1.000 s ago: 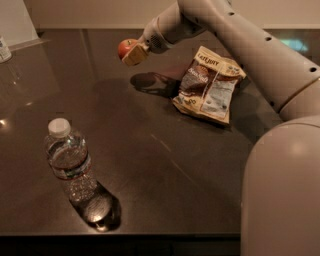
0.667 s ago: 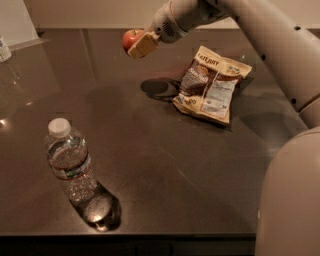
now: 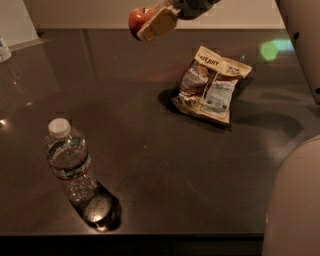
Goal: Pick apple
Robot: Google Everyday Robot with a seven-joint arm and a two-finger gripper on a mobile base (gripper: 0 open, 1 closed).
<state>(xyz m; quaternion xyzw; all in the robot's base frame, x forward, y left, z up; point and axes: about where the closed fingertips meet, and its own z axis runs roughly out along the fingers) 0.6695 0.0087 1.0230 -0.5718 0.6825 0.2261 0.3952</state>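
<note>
Dark glossy table (image 3: 165, 165) below a pale back wall (image 3: 80, 12); front edge low in view, back edge along the wall. Small white container (image 3: 3, 48) at the left rear, partly cut off by the frame. Bottle (image 3: 70, 165) upright and capped near the front left, well apart from the bag (image 3: 210, 85) lying flat toward the right rear. Broad stretch of bare top between the two and across the front right; green glint (image 3: 270, 50) on the surface beyond the bag. Pale robot body (image 3: 295, 200) along the right margin, overlapping the table's right side.

Arm (image 3: 192, 6) entering at the top edge, right of centre, mostly out of frame, reaching leftward and slightly down. Gripper (image 3: 148, 22) at the top, left of centre, high above the rear of the table. Closed on the apple (image 3: 137, 19): one tan finger pad (image 3: 157, 22) pressed against the fruit's right side, other finger hidden behind it. Apple red, held in the air clear of the surface, up and left of the bag and well apart from both bag and bottle.

Compared with 0.7 s ago: gripper and apple higher in view and nearer the top edge, less of the arm in frame, grasp unchanged. Bottle and bag in the same places.
</note>
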